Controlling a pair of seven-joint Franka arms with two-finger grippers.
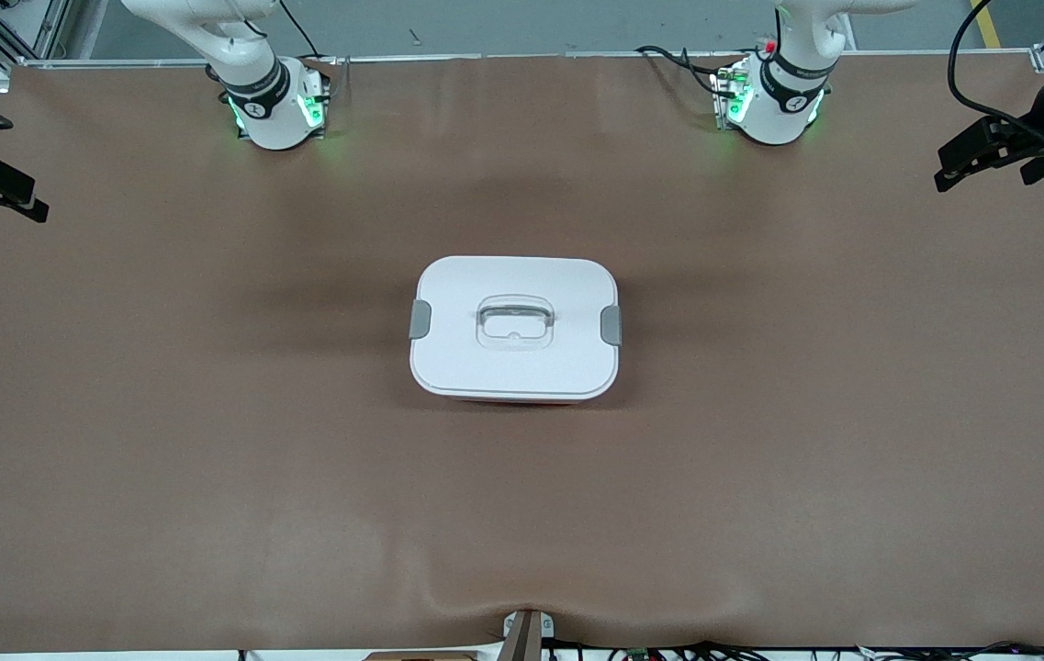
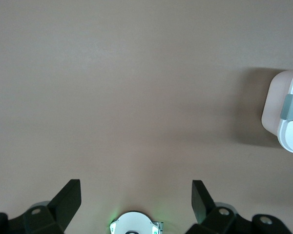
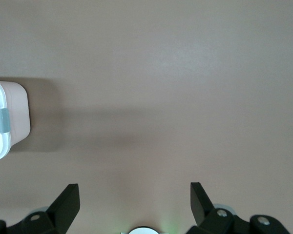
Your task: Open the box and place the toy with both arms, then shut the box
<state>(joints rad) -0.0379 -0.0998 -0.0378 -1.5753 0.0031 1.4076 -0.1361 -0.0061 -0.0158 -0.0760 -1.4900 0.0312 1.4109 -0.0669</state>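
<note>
A brown mat covers the table, and the box sits at its centre, white lid on, both grey side clips against the lid's short ends and the clear handle in the middle. From the box, the right arm's base stands at about eleven o'clock in the front view and the left arm's base at about one o'clock. The left gripper hangs over bare mat toward its own end of the table, fingers spread wide, empty. The right gripper hangs likewise over its end, wide open, holding nothing. Both arms wait
</note>
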